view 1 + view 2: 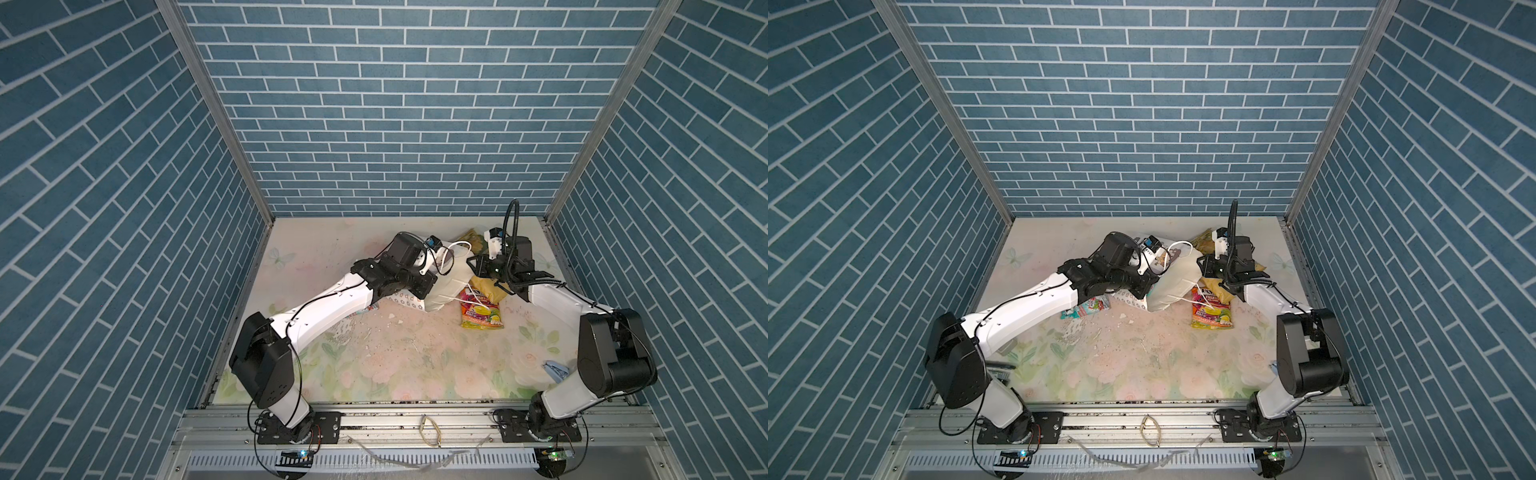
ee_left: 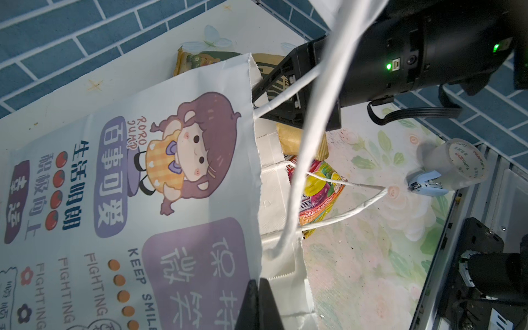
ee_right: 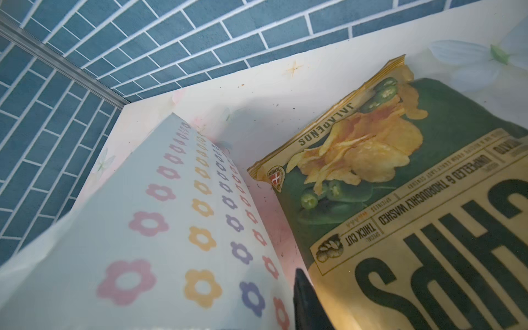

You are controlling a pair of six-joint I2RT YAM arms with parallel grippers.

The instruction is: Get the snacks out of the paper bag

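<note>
Left end effector pinching paper bag rim — right end effector at paper bag rim, grip unclear.

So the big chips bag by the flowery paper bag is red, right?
No, only the colour is wrong: the chips bag by the flowery paper bag is green and yellow, not red. The right wrist view shows it.

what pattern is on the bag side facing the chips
Rows of pink, yellow, purple and red flower rings on the bag; clearest in the right wrist view.
</note>
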